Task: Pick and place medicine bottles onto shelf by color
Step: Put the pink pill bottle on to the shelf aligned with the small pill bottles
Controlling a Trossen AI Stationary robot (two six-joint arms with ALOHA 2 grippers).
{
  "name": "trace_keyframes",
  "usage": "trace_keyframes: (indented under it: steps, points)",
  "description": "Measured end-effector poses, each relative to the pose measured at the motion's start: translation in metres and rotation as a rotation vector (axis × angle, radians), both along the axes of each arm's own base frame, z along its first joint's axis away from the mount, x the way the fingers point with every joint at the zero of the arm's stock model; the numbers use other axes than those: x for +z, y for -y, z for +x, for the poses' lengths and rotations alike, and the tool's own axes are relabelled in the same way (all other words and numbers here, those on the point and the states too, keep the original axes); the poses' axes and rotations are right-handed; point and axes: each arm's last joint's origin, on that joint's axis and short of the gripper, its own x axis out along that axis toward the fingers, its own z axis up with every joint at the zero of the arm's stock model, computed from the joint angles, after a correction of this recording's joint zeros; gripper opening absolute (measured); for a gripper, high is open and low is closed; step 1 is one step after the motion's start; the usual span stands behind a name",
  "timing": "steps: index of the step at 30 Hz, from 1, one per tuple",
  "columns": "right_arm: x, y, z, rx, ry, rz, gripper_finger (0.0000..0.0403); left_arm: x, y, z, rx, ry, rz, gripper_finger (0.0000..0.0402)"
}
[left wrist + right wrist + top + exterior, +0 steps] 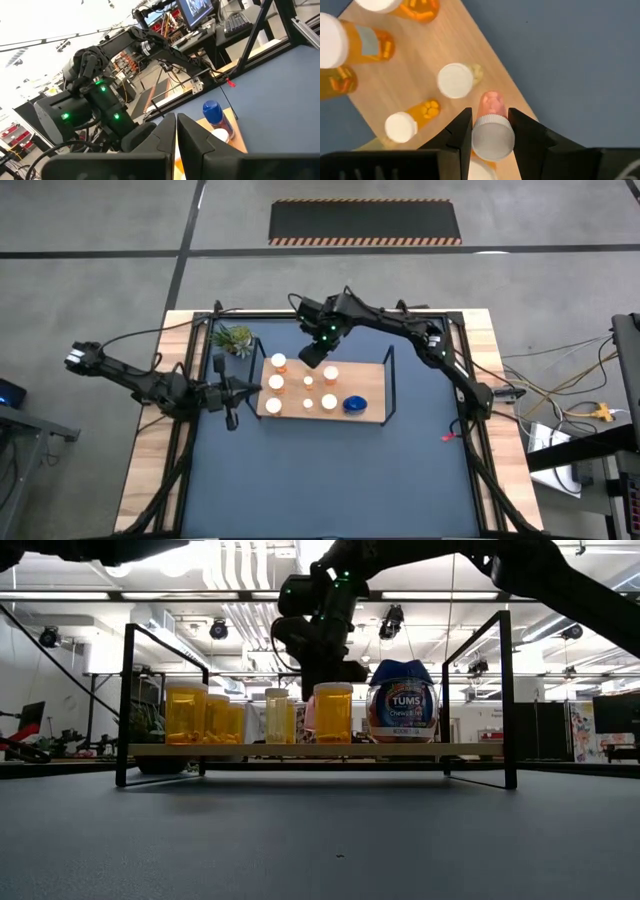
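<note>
right gripper (491,131), bottle (493,136) between fingers

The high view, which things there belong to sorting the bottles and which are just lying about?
Part of the job:
- orange medicine bottles
- blue Tums bottle
- pink bottle gripped in the right hand
- wooden shelf

Just lying about:
- small green plant
- left hand, shut, waiting beside the shelf
- dark-blue mat

Overhead and table-level views share the shelf (322,392)
</note>
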Motion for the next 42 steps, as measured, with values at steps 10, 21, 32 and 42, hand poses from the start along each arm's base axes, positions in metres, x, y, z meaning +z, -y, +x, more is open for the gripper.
trace_keyframes:
  steps: [10, 21, 32, 42]
  points:
    - [0.000, -0.009, 0.003, 0.007, 0.001, 0.004, 0.0102, -0.001, 0.000, 0.001, 0.000, -0.008, 0.006, 0.0000]
    - [0.000, -0.025, 0.008, 0.042, -0.006, 0.005, 0.0102, -0.001, 0.000, 0.001, 0.000, -0.007, 0.005, 0.0000]
    - [0.000, -0.035, 0.011, 0.067, -0.003, 0.003, 0.0102, -0.001, 0.000, 0.001, -0.003, -0.006, 0.005, 0.0000]
    - [0.001, -0.046, 0.017, 0.102, 0.036, -0.012, 0.0102, -0.001, 0.000, 0.001, -0.002, -0.006, 0.005, 0.0000]
